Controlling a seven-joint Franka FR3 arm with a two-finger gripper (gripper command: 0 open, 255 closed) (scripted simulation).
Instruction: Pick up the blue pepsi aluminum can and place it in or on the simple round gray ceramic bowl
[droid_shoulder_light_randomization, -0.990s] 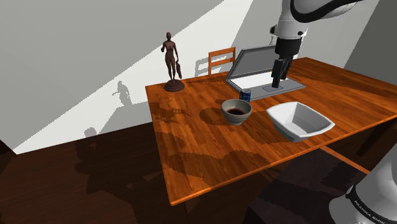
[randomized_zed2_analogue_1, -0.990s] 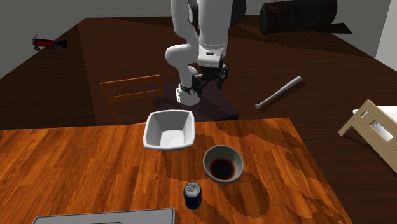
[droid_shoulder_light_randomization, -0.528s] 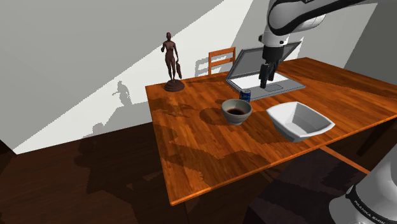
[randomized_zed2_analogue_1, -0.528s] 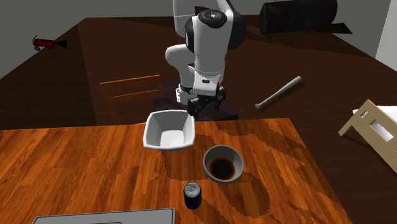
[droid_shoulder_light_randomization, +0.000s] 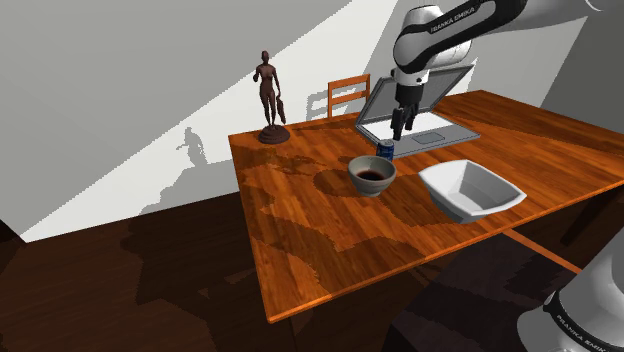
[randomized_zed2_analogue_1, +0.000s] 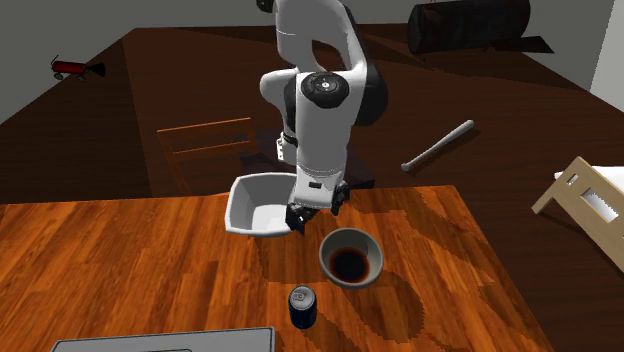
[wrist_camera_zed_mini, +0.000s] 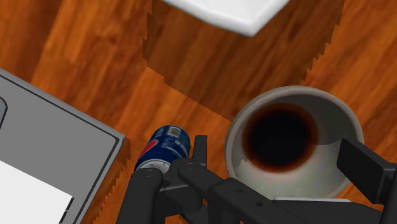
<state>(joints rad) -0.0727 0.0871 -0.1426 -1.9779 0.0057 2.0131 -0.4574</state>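
— Why does the gripper hang over the wooden table with its jaws spread wide?
— It appears to be lining up on the blue Pepsi can, upright between the laptop and the grey bowl (nothing gripped yet).
— And compared with half a second ago?
— The hand has swung lower, in from the robot's base side and toward the can.

Upright blue can just beside grey bowl

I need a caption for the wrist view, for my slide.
Open gripper over the wooden table; under it stand the blue can and, beside it, the round grey bowl.
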